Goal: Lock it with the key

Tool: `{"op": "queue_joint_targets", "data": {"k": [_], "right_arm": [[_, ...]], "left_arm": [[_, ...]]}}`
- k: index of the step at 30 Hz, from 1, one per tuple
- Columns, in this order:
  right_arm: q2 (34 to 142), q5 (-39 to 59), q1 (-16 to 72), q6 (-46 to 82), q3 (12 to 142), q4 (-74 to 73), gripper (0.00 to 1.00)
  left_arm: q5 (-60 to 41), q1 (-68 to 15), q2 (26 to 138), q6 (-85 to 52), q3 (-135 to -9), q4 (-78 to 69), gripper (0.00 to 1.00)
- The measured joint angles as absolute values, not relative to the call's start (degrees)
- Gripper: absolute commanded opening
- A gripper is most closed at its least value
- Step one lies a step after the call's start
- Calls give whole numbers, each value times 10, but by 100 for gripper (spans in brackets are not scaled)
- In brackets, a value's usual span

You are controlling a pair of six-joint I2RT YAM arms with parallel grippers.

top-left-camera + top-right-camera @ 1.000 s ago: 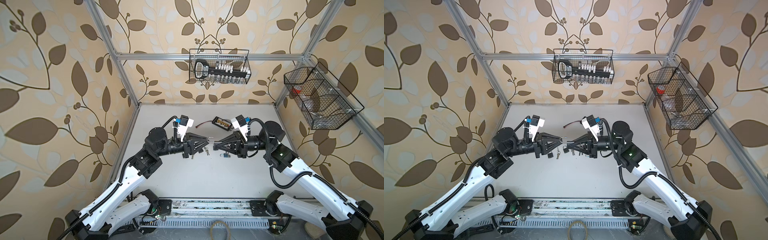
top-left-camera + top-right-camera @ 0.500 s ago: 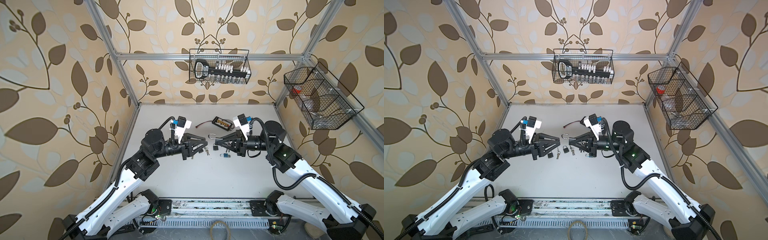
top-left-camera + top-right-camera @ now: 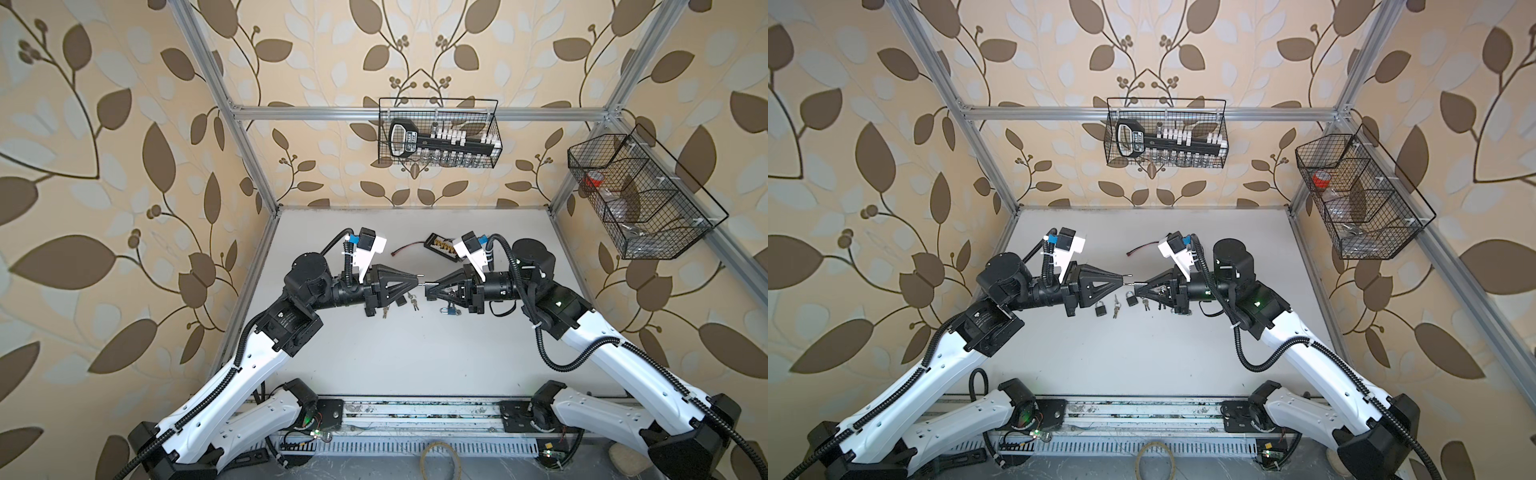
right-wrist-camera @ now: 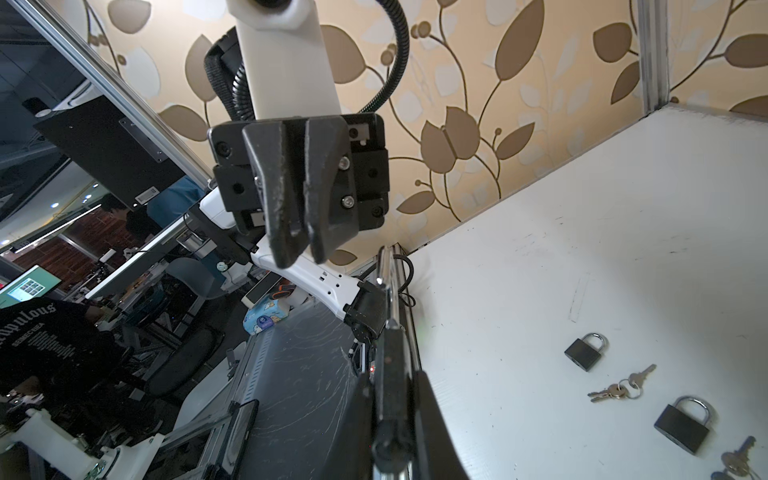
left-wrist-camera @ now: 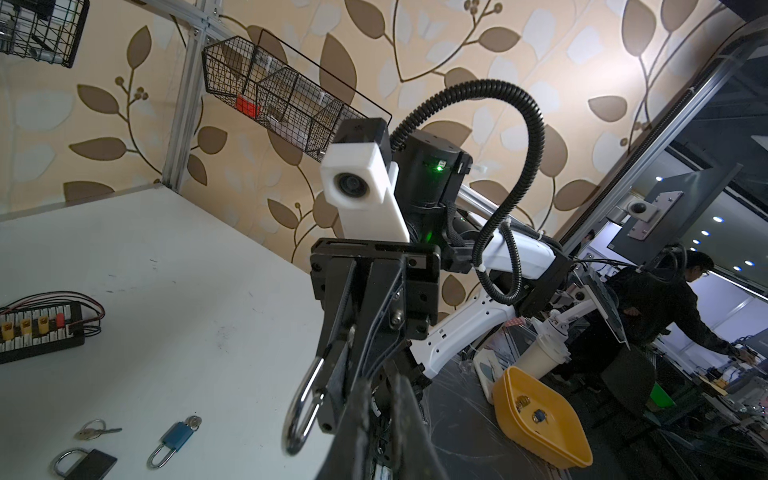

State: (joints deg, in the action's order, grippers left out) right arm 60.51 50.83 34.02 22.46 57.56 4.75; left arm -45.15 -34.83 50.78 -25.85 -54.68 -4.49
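A black padlock (image 5: 337, 384) with a silver shackle (image 4: 383, 270) hangs in the air above the table, with my right gripper (image 4: 390, 382) shut on its body. In both top views my left gripper (image 3: 415, 279) and right gripper (image 3: 428, 286) meet tip to tip at mid-table. The left gripper (image 5: 380, 386) is slightly open, with nothing seen between its fingers (image 4: 286, 232), and it sits just beside the shackle. Key bunches (image 4: 619, 388) (image 3: 1116, 306) lie on the table below, apart from both grippers.
Two black padlocks (image 4: 584, 351) (image 4: 683, 424) and a blue padlock (image 5: 174, 440) lie on the white table (image 3: 415, 365). A connector board with wires (image 3: 440, 245) sits further back. Wire baskets hang on the back wall (image 3: 438, 133) and the right wall (image 3: 640, 195).
My left gripper's jaws have partly closed. Half a second ago the two grippers stood apart; now their tips are close together again, with the padlock still in the right one.
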Motion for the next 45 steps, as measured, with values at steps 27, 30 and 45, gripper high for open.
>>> {"op": "queue_joint_targets", "data": {"k": [27, 30, 45], "right_arm": [[577, 510, 341, 225, 575, 19, 0], [577, 509, 341, 225, 575, 18, 0], [568, 495, 341, 225, 575, 6, 0]], "left_arm": [[-471, -350, 529, -279, -547, -62, 37], [-477, -352, 532, -281, -547, -63, 37], [-480, -357, 538, -280, -547, -63, 20]]}}
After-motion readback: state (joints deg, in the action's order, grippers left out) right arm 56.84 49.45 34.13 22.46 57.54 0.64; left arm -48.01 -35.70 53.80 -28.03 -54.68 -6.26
